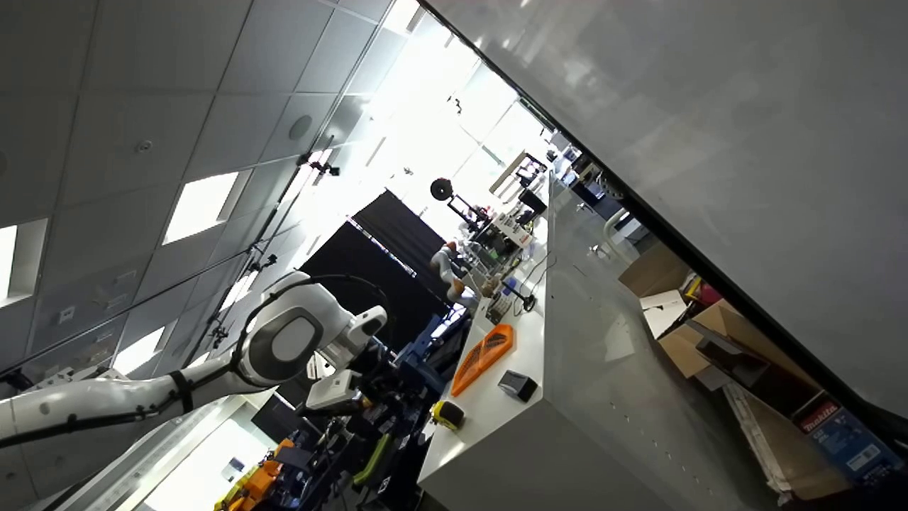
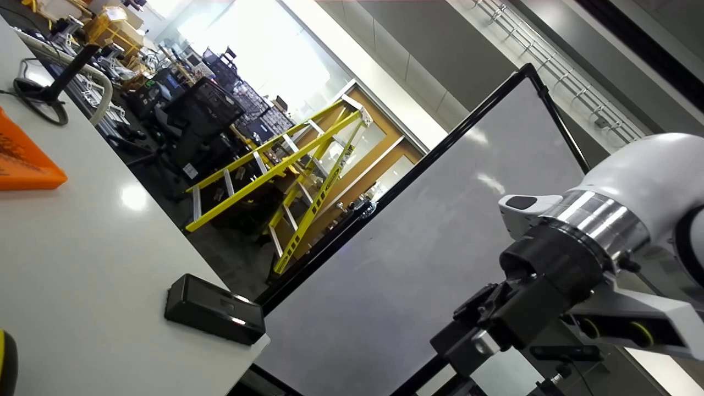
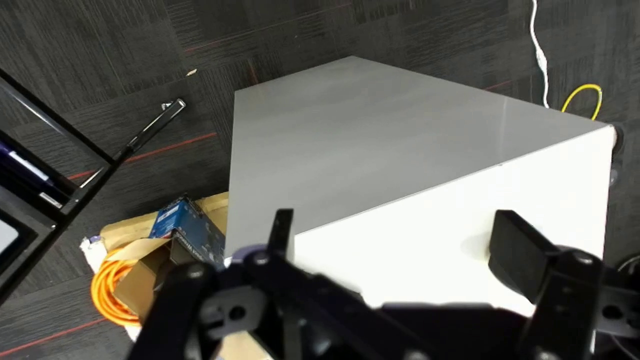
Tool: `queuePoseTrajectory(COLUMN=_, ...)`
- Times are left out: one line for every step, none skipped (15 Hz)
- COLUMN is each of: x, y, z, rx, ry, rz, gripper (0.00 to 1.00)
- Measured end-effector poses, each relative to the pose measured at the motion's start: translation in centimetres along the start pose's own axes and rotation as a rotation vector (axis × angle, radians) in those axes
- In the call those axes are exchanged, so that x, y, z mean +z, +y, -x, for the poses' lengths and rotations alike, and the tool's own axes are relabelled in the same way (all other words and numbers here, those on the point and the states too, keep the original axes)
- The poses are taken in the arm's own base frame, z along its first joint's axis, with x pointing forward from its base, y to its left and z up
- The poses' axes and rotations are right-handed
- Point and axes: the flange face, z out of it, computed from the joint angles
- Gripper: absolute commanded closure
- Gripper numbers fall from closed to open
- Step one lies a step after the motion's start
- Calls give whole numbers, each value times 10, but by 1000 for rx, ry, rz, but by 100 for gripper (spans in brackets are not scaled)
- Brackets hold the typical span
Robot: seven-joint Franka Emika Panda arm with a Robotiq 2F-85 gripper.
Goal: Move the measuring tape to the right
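One measuring tape [image 1: 448, 414]: we found it on the white table [image 1: 482, 404], close to the table's end.
Gripper [image 3: 392, 240]: we recorded its jaws as wide apart in the wrist view, and we noted it well apart from the measuring tape.
Orange piece [image 1: 482, 358]: we observed it on the table, farther from that end than the measuring tape.
Black box [image 2: 214, 309]: we located it near a table corner in both exterior views.
Orange coil [image 3: 112, 290]: we saw it near a blue carton [image 3: 192, 222] in the wrist view.

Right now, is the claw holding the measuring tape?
No, the claw is open in the wrist view, and the measuring tape lies on the white countertop.
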Motion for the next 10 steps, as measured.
queuePoseTrajectory(x=9, y=-9, z=-4, rx=-47, ry=-21, rz=5, gripper=0)
queuePoseTrajectory(x=18, y=-18, z=-9, rx=-97, ry=-44, rz=9, gripper=0)
queuePoseTrajectory(x=28, y=-29, z=-14, rx=-149, ry=-67, rz=13, gripper=0)
queuePoseTrajectory(x=37, y=-40, z=-18, rx=-203, ry=-88, rz=20, gripper=0)
queuePoseTrajectory(x=45, y=-49, z=-22, rx=-255, ry=-106, rz=33, gripper=0)
queuePoseTrajectory(x=52, y=-59, z=-26, rx=-308, ry=-121, rz=49, gripper=0)
queuePoseTrajectory(x=57, y=-67, z=-28, rx=-361, ry=-134, rz=69, gripper=0)
queuePoseTrajectory(x=62, y=-75, z=-31, rx=-415, ry=-145, rz=90, gripper=0)
queuePoseTrajectory(x=65, y=-82, z=-32, rx=-467, ry=-154, rz=112, gripper=0)
queuePoseTrajectory(x=67, y=-88, z=-33, rx=-520, ry=-161, rz=132, gripper=0)
